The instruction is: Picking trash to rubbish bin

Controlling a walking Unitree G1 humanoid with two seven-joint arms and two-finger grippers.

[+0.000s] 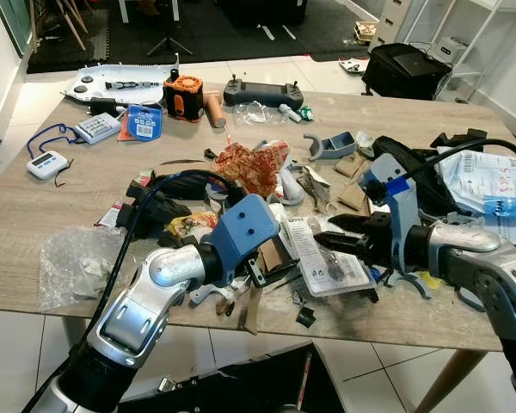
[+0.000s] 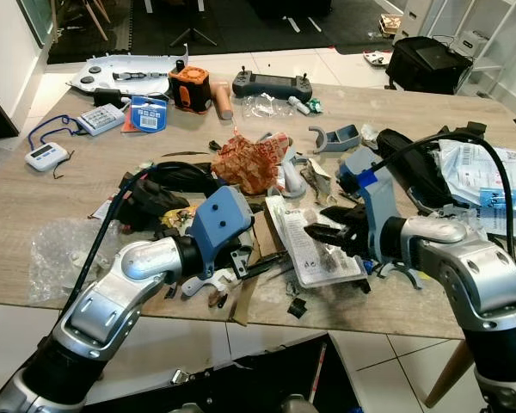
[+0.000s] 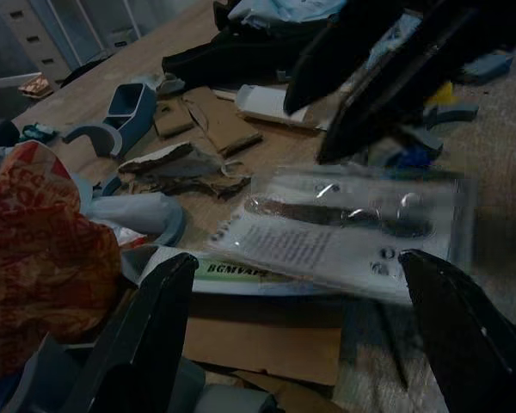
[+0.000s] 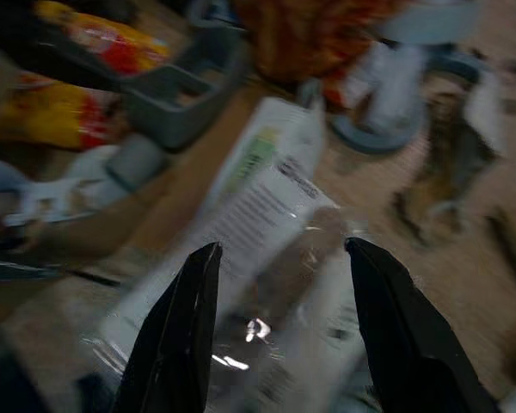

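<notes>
A clear plastic blister pack with a white printed card (image 1: 322, 258) lies flat near the front edge of the cluttered wooden table (image 1: 34, 215). My right gripper (image 1: 328, 231) reaches in from the right. It is open and hovers just over the pack (image 4: 267, 249), one finger on each side and not touching it. My left gripper (image 2: 256, 267) sits low at the pack's left end, beside a brown cardboard scrap (image 1: 275, 254). It is open wide and faces the pack (image 3: 344, 232) with nothing held. A crumpled red-orange wrapper (image 1: 254, 165) lies behind them.
A crumpled clear bag (image 1: 77, 258) lies at the front left. Black cables and snack packets (image 1: 185, 219) sit under my left arm. A white parcel (image 1: 490, 181) and black gear are at the right. A black panel is below the table's front edge.
</notes>
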